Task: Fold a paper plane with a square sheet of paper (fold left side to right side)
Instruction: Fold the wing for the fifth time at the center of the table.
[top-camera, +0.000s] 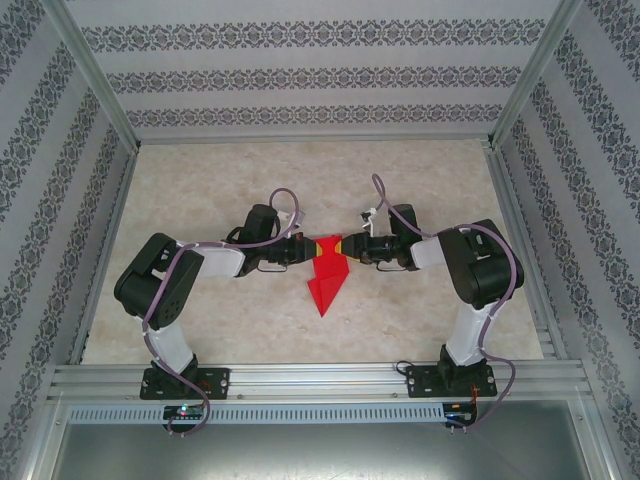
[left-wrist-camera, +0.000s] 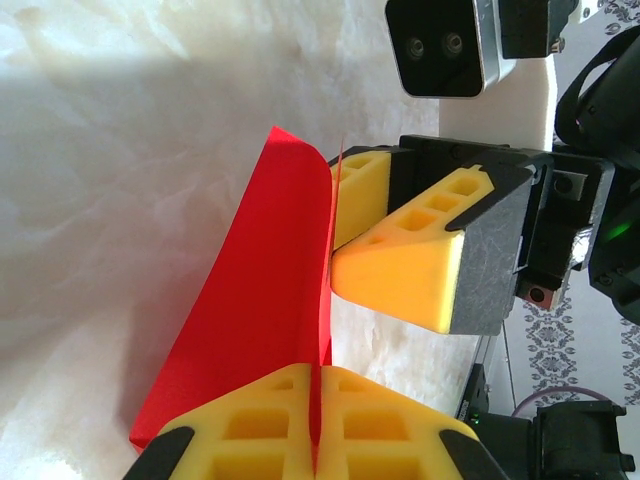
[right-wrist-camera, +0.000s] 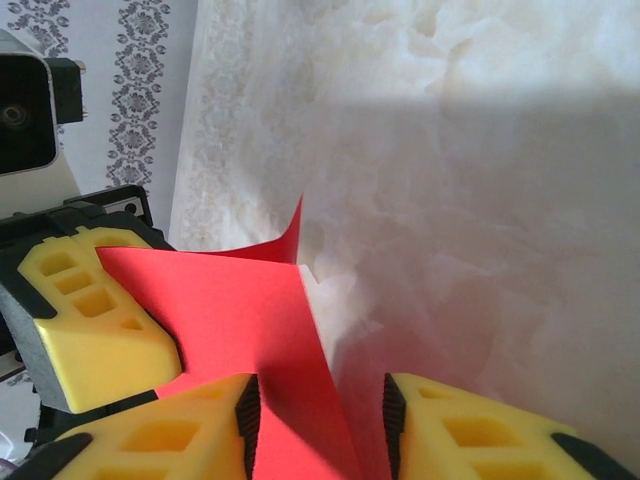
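Jaws of the left gripper (left-wrist-camera: 315, 385) pinch the red paper (left-wrist-camera: 260, 300); those of the right gripper (right-wrist-camera: 320, 392) stand spread around its edge.

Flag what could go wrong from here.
The left gripper is shut on the paper's raised edge, so a pull could tear it or drag it across the table. The right gripper is open around the paper, and closing off-line might crease it crookedly. The two grippers sit very close, so they may collide.
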